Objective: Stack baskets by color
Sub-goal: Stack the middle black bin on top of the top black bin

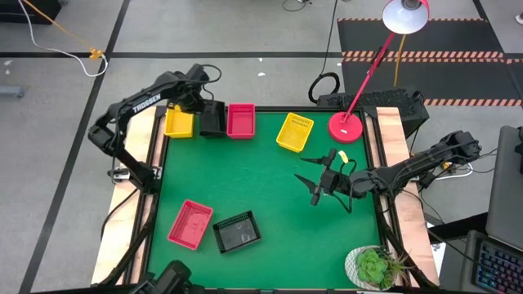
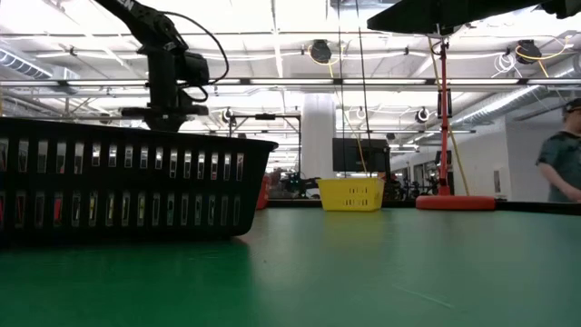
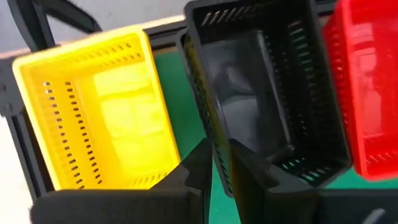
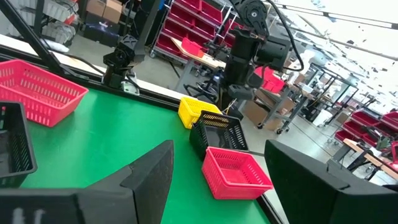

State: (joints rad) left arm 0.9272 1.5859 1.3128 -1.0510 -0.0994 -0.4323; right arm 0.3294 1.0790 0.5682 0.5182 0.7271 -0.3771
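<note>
Table (image 1: 270,184), green top, wooden side rails

Far edge, left corner onward: yellow basket (image 1: 179,123), black basket (image 1: 213,121), pink-red basket (image 1: 240,120), set side by side in a row, each seemingly a stack, though the count per stack cannot be told. The left gripper (image 1: 206,104) hovers over the black one; in its wrist view the two dark fingers (image 3: 249,171) straddle that basket's near wall, narrowly parted, whether pressing it or just off it cannot be told

Far edge, right of centre: single yellow basket (image 1: 294,132), tilted askew, beside the red lamp base (image 1: 346,126) at the far right corner

Near edge, left part: pink-red basket (image 1: 190,224) and black basket (image 1: 237,232), just beside each other, both turned at an angle

Right half, mid table: right gripper (image 1: 317,181), fingers spread wide, empty, above bare green

Near right corner: potted plant (image 1: 374,267)

Beyond the table, low view: a person (image 2: 563,163) at the right edge
</note>
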